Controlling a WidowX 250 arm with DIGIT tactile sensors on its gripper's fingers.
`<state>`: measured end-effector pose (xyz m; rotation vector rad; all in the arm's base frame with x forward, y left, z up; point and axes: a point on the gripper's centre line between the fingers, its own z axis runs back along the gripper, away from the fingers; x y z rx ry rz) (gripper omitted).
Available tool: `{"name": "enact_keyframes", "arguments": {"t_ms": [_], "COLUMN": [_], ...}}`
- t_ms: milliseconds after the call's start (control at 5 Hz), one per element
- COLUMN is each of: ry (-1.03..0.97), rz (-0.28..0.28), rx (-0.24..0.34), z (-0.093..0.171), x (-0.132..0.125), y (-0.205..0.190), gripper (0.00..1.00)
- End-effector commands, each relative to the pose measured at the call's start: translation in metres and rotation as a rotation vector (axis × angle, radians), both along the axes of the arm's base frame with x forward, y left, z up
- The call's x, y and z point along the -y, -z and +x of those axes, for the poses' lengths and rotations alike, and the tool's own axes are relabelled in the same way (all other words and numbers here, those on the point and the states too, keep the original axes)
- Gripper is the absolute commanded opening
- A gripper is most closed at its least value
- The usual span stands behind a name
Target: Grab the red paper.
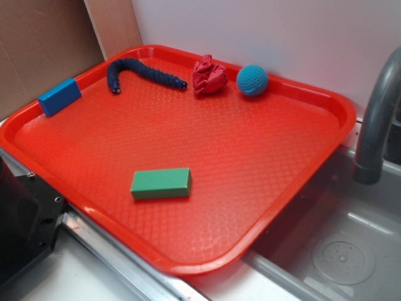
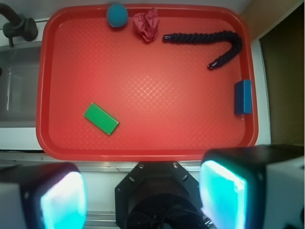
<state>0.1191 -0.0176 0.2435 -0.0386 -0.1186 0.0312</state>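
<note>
The red paper (image 1: 209,75) is a crumpled wad at the far side of the red tray (image 1: 326,100), between the dark rope and the blue ball. In the wrist view it (image 2: 147,26) lies near the tray's top edge. My gripper (image 2: 145,198) is high above the robot base, outside the tray's near rim, far from the paper. Its two cyan pads (image 2: 224,195) stand wide apart with nothing between them. The gripper does not show in the exterior view.
A blue ball (image 1: 252,80) lies right of the paper, a dark blue rope (image 1: 141,69) left of it. A blue block (image 1: 59,96) leans on the left rim. A green block (image 1: 161,183) lies near the front. A sink and grey faucet (image 1: 376,119) are to the right.
</note>
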Motion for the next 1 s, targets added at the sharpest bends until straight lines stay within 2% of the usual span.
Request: {"name": "enact_keyframes", "arguments": {"t_ms": [0,200,400,600,800], "ry": [0.0,-0.006,0.037,0.101,0.136], "rz": [0.0,0.108,0.139,0.12,0.139], "rx": [0.0,0.013,0.057,0.102,0.124], "z": [0.0,0.05,0.087,0.127,0.164], "x": [0.0,-0.026,-0.036,-0.045,-0.04], "y": [0.0,0.05,0.076,0.108,0.137], "gripper": [1.0,1.0,1.0,1.0,1.0]}}
